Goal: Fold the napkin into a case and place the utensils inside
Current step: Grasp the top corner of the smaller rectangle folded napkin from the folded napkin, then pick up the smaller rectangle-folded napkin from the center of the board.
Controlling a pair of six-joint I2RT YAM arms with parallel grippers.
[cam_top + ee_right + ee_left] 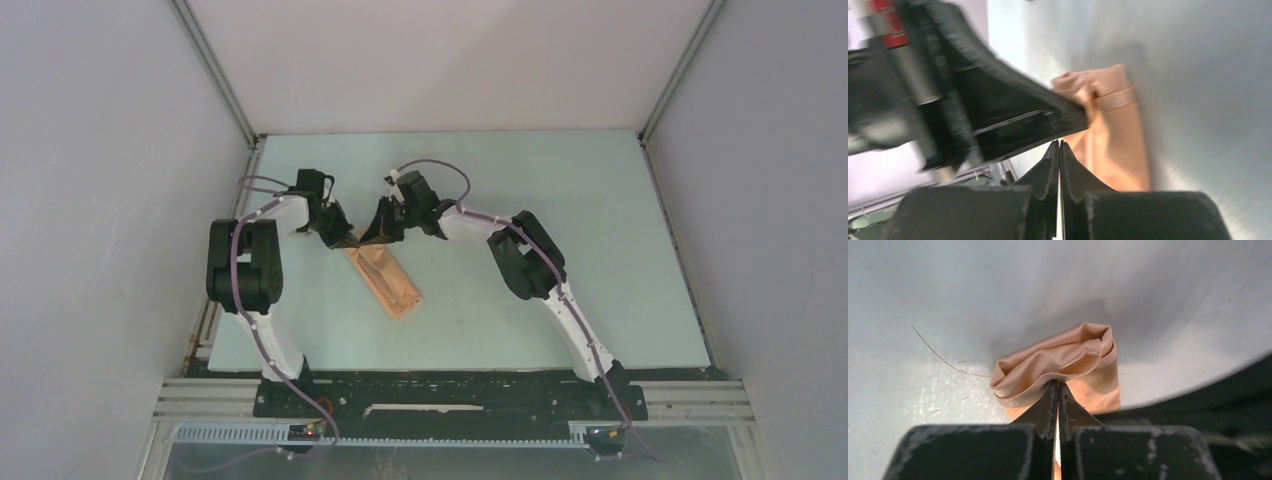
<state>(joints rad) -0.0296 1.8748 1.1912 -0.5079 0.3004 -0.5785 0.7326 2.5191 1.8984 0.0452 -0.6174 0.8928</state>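
Observation:
The peach napkin lies folded as a narrow case [388, 280] on the pale table, running from upper left to lower right. My left gripper [346, 238] is shut on the case's far open end. In the left wrist view its tips [1058, 385] pinch the top layer of the cloth [1063, 357] and hold the mouth bunched and lifted. My right gripper [378, 233] is shut just right of that end, with nothing visible between its tips [1058, 143]. The right wrist view shows the case [1118, 145] and the left gripper's fingers [1048, 117] on its mouth. The utensils are at the table's left edge, mostly hidden by my left arm.
The pale green table [560, 200] is walled by white panels at the left, back and right. A thin loose thread [938, 355] lies on the table left of the case. Both arm bases stand on the black rail [450, 395] at the near edge.

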